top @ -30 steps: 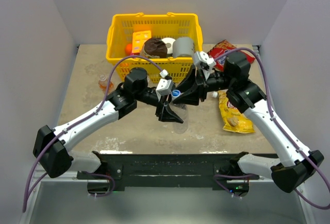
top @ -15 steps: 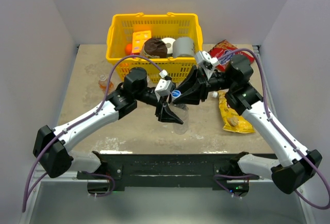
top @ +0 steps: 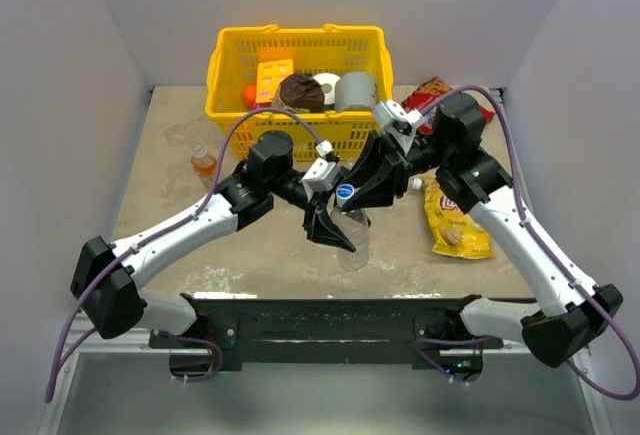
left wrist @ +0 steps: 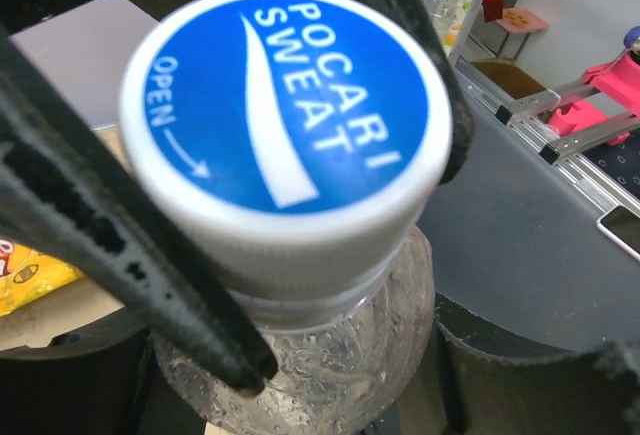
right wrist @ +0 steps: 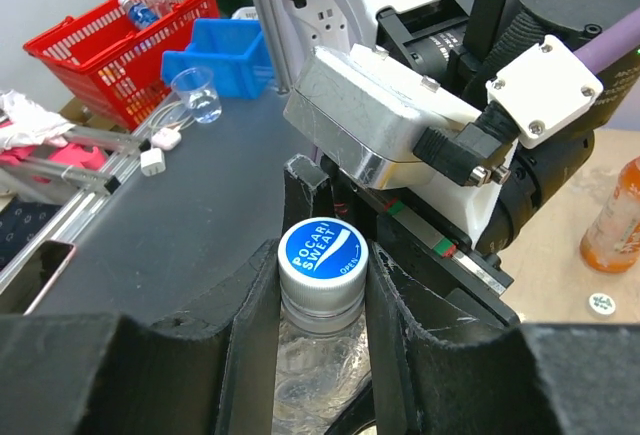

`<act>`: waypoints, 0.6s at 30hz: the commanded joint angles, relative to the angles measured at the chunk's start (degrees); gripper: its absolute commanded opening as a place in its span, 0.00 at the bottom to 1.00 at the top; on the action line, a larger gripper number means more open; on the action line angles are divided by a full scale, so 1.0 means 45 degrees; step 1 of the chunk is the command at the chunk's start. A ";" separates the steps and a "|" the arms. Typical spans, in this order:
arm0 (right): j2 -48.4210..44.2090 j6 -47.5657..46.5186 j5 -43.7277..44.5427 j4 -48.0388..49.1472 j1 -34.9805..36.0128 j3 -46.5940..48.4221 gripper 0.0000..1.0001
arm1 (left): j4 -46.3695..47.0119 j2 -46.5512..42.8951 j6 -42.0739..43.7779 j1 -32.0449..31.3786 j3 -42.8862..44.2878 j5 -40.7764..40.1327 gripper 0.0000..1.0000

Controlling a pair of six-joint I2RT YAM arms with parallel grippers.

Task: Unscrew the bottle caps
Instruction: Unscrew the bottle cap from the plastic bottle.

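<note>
My right pincer is clenched on the bottle cap, a white cap with a blue printed face. My black fingers press against its sides. The cap sits on the neck of the clear bottle. My left pincer grasps this bottle by its body, below the cap, and holds it roughly upright with the cap up. The bottle is near the middle of the tabletop, closer to the near edge. I cannot tell whether its base touches the surface. An orange bottle stands toward the left edge. A yellow basket sits at the far edge, and a chips bag lies toward the right edge.
</note>
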 commanded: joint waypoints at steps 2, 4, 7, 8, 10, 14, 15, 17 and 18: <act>-0.0252 -0.0487 -0.2378 0.0102 -0.0095 0.0961 0.05 | -0.0124 0.0353 -0.0251 -0.0211 0.0268 0.1064 0.23; -0.0311 0.0194 -0.2378 0.0976 -0.0095 0.0844 0.08 | -0.0124 0.0373 -0.0251 -0.0251 0.0287 0.0968 0.23; -0.0292 0.0705 -0.2126 0.1119 -0.0134 0.0843 0.22 | -0.0377 0.0120 0.0119 -0.0231 0.0268 -0.0197 0.21; -0.0311 0.0802 -0.1447 0.1119 -0.0115 0.0844 0.28 | -0.0533 0.0042 0.0430 -0.0231 0.0287 -0.0708 0.20; -0.0408 0.0842 -0.0896 0.1139 -0.0173 0.0688 0.43 | -0.0904 -0.0154 0.0666 -0.0193 0.0268 -0.1877 0.20; -0.0682 0.0589 0.0549 0.0750 -0.0329 0.0414 0.54 | -0.0905 -0.0505 0.0745 -0.0114 0.0151 -0.3015 0.21; -0.0740 0.0221 0.1035 0.0516 -0.0368 0.0414 0.55 | -0.0905 -0.0545 0.0745 -0.0114 0.0131 -0.3346 0.21; -0.0935 -0.0114 0.1545 -0.0207 -0.0388 0.0414 0.63 | -0.0983 -0.0700 0.0745 -0.0114 0.0112 -0.3874 0.21; -0.0994 -0.0444 0.2186 -0.0712 -0.0388 0.0433 0.68 | -0.0983 -0.0759 0.0745 -0.0095 0.0092 -0.4283 0.21</act>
